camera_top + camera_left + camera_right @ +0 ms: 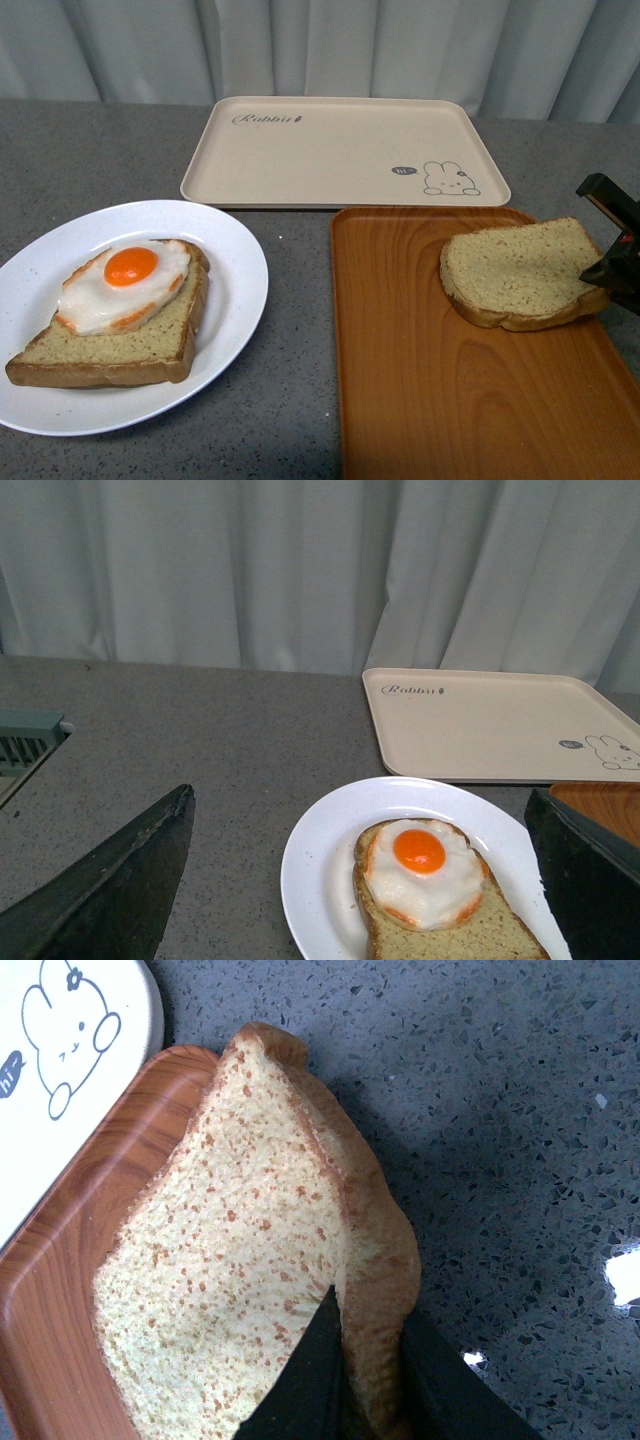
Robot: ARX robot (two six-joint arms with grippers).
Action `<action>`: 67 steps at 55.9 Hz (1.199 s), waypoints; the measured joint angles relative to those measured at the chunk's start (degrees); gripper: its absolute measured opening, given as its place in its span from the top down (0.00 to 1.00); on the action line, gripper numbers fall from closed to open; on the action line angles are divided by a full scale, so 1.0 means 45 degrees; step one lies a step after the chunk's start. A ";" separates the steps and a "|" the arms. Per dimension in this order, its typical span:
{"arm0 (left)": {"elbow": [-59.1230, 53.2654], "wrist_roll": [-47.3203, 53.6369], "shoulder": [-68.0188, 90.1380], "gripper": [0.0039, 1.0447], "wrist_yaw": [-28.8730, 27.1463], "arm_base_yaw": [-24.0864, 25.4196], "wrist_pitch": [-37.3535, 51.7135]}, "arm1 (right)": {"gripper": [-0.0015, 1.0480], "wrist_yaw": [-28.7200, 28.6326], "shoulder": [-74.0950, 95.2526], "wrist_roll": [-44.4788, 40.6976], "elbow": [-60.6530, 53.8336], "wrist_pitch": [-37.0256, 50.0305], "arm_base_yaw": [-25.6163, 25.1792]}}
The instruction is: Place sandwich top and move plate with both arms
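The sandwich top [520,272], a plain speckled bread slice, lies tilted over the right part of the orange wood-grain tray [420,370]. My right gripper [608,268] is shut on its crust at the right edge; in the right wrist view the black fingers [300,1380] pinch the brown crust of the sandwich top [230,1260]. The white plate [235,255] sits at the left and carries a bread slice with a fried egg [125,285]. My left gripper [365,880] is open and level, back from the plate [320,870], its two dark fingers [120,890] wide apart either side.
A beige rabbit tray [340,150] lies at the back centre, behind the orange tray. Grey speckled tabletop [290,350] shows between plate and orange tray. White curtains hang behind. A vent-like grille [25,745] shows at one edge of the left wrist view.
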 joint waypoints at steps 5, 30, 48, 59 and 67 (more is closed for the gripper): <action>0.0000 0.0000 0.0000 0.06 0.0000 0.0000 0.0000 | 0.96 0.0005 -0.0325 -0.0189 0.0233 -0.0233 -0.0083; 0.0000 0.0000 0.0000 0.06 0.0000 0.0000 0.0000 | 0.96 -0.1151 -0.1297 -0.0811 0.1875 -0.0005 0.0578; 0.0000 0.0000 0.0000 0.06 0.0000 0.0000 0.0000 | 0.96 -0.2040 -0.0680 -0.0321 0.2982 0.0495 0.2565; 0.0000 0.0000 0.0000 0.06 0.0000 0.0000 0.0000 | 0.96 -0.2346 0.0092 0.0097 0.4051 0.0529 0.3959; 0.0000 0.0005 0.0000 0.06 0.0000 0.0000 0.0000 | 0.96 -0.2501 0.0986 0.0369 0.5037 0.0529 0.5051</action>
